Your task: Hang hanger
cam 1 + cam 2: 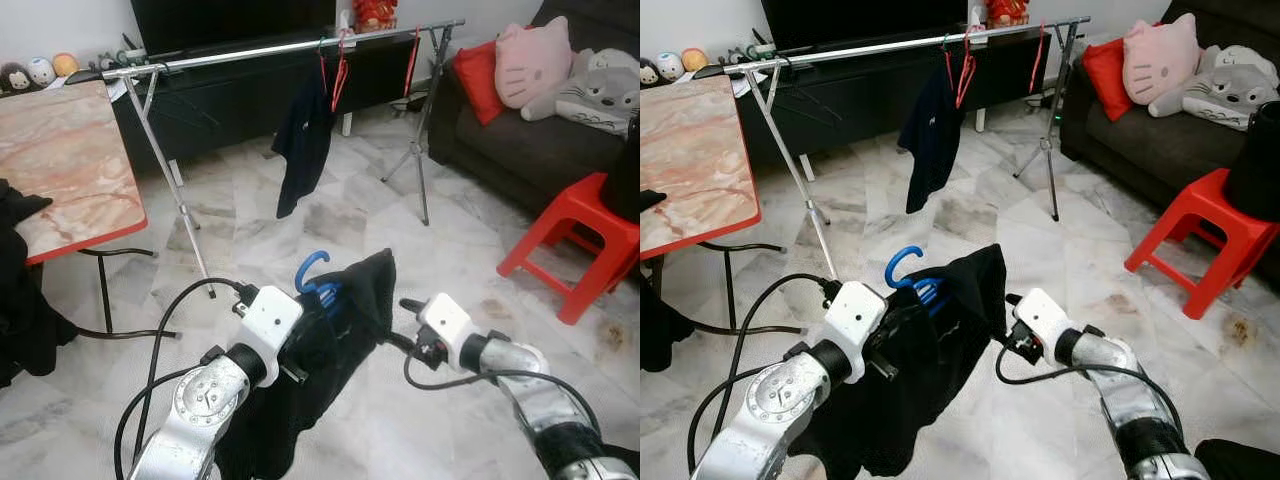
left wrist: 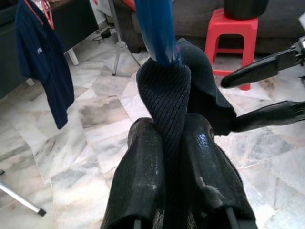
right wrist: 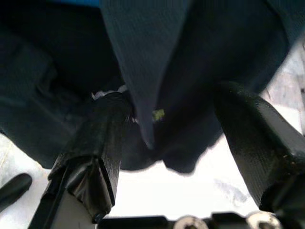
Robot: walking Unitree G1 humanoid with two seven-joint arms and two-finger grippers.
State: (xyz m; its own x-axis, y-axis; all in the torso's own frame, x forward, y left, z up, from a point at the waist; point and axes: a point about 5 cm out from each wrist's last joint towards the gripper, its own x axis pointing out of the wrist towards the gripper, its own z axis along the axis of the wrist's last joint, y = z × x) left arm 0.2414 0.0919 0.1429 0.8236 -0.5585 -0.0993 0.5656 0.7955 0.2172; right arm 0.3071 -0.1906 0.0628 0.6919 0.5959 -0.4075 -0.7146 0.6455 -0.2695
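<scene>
**Hanger held low, rail well ahead**

Left gripper (image 1: pixel 305 335): jaws closed on a fold of the black garment (image 1: pixel 345 310) just below the blue hanger (image 1: pixel 312 275). The hold looks to be on cloth more than plastic. The hook stands up above the gripper, over the floor (image 1: pixel 330 210), well short of the rail (image 1: pixel 290 47).

Right gripper (image 1: pixel 1012 305): jaws spread wide, one finger either side of the garment's edge, gripping nothing.

On the rail: a navy shirt (image 1: pixel 302 140) on a red hanger (image 1: pixel 340 70) near the middle, a second red hanger (image 1: pixel 412 55) near the right end. The left stretch of the rail holds only an empty dark hanger.

Risks, as I judge them:
- Cloth grip may slip and let the hanger twist or drop out of the garment on the lift.
- The hook could turn away from the rail and miss it.
- Trailing black cloth could catch the rack leg (image 1: pixel 175 180) or the navy shirt.
- The rack looks light; a bump from an arm could shift it.

Writing: a small pale mark on the navy shirt's chest in the left wrist view, too small to read. Nothing else legible.
</scene>
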